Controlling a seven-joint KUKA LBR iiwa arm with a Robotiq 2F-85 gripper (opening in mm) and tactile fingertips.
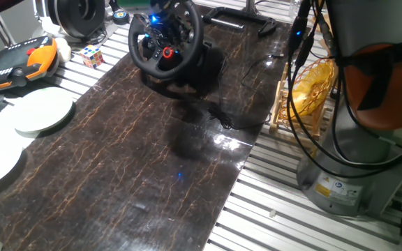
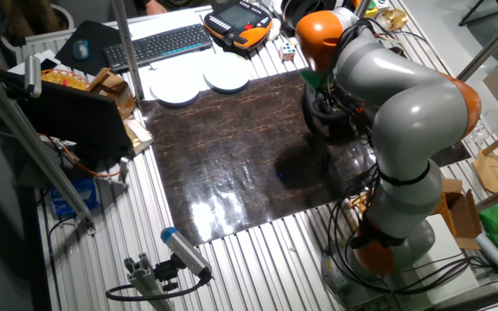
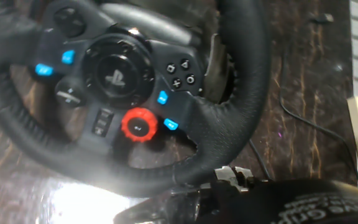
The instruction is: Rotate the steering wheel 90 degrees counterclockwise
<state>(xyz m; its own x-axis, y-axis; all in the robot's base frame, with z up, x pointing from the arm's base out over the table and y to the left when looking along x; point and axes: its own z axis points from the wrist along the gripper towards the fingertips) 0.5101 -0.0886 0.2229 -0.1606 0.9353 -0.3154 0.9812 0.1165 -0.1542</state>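
- Reaching across the dark marbled mat (image 2: 232, 155), the grey and orange arm (image 2: 405, 112) bends over from its base at the table's edge, with its orange-capped wrist dipping down toward the far end of the mat.
- The claw (image 3: 229, 186) can be made out in only one fixed view; in one the arm's own bulk hides it, in the other its dark body shows at the top, over the steering wheel.
- In the hand view, only a small metal part and dark bodywork of the claw show at the bottom edge, so I cannot tell whether its fingers are apart or together.
- The steering wheel (image 1: 165, 36) sits right in front of the claw, filling the hand view (image 3: 129, 93), its stitched black rim passing just above the metal part; whether they touch is unclear.
- Beyond the rim from the claw lies the hub, with a red dial (image 3: 138, 125) and several blue-lit buttons (image 3: 163, 97).
- The wheel stands tilted on its black base at the far end of the mat.
- Well away from the claw, two white plates (image 1: 42, 111) rest by the mat's side, with a Rubik's cube (image 1: 93, 56) and an orange-and-black pendant (image 1: 16, 63) beyond them.
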